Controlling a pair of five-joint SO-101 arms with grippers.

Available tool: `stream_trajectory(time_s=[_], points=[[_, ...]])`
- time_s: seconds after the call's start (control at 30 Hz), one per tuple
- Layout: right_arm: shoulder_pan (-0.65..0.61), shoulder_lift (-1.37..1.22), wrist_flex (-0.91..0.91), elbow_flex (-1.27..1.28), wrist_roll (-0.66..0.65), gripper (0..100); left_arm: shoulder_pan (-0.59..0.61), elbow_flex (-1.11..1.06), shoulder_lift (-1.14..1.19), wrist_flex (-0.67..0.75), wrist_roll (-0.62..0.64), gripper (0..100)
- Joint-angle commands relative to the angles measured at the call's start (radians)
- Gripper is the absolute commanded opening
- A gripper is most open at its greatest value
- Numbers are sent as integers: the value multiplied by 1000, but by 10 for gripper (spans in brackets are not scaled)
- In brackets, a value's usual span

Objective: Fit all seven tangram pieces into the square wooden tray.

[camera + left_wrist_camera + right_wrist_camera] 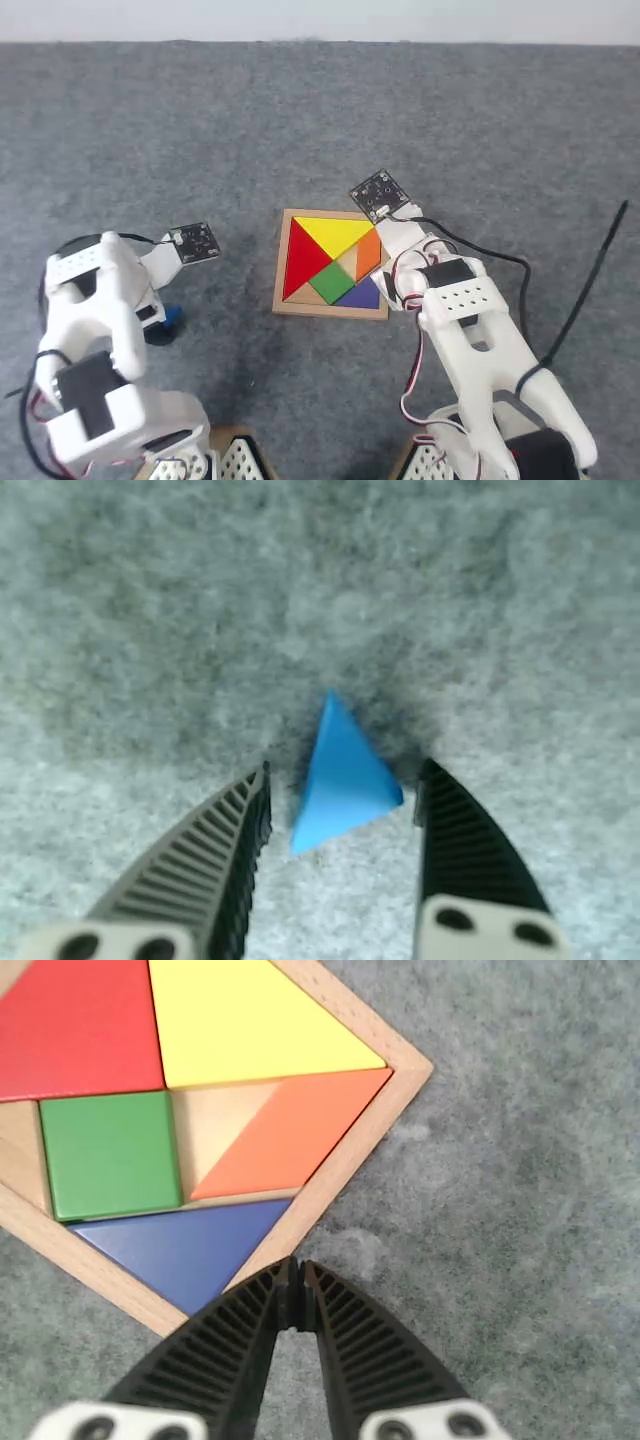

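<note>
Left claw (343, 780) is spread wide, with the light blue triangle (338, 755) sitting right between its jaws on the grey worktop (120, 600). Doesn't look pinched yet, though one finger is awfully close to a corner.

Right claw (297, 1268) is pressed together on nothing, its tip just beside the wooden tray (405, 1075) rim by the dark blue triangle (185, 1245). The tray also has the red triangle (75, 1025), yellow triangle (250, 1020), green square (110, 1155) and orange piece (290, 1130) in it, plus what look like two small bare gaps.

From the high view the light blue triangle is well apart from the tray, over by the left arm.

My take: get the jaws on two flat sides, not the point. Squeeze gently so it doesn't squirt out, and sort the rotation before lowering it into a gap.
</note>
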State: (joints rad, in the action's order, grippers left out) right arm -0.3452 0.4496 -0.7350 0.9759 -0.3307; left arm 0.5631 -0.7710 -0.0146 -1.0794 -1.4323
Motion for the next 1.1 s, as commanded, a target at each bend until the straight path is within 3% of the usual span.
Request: stream_trajectory(time_s=[0.0, 0.17, 0.37, 0.57, 0.9, 1.07], points=[[12, 48, 15, -6, 11, 6, 3, -12, 12, 14, 15, 209], [12, 48, 15, -6, 11, 6, 6, -5, 11, 14, 144, 209], [12, 48, 15, -6, 11, 6, -5, -2, 11, 14, 416, 201], [12, 48, 12, -6, 12, 6, -14, 36, 12, -43, 428, 148], [12, 48, 8, -6, 12, 6, -38, 120, 12, -296, 400, 115], [12, 48, 8, -6, 12, 6, -37, 119, 11, -304, 462, 109]])
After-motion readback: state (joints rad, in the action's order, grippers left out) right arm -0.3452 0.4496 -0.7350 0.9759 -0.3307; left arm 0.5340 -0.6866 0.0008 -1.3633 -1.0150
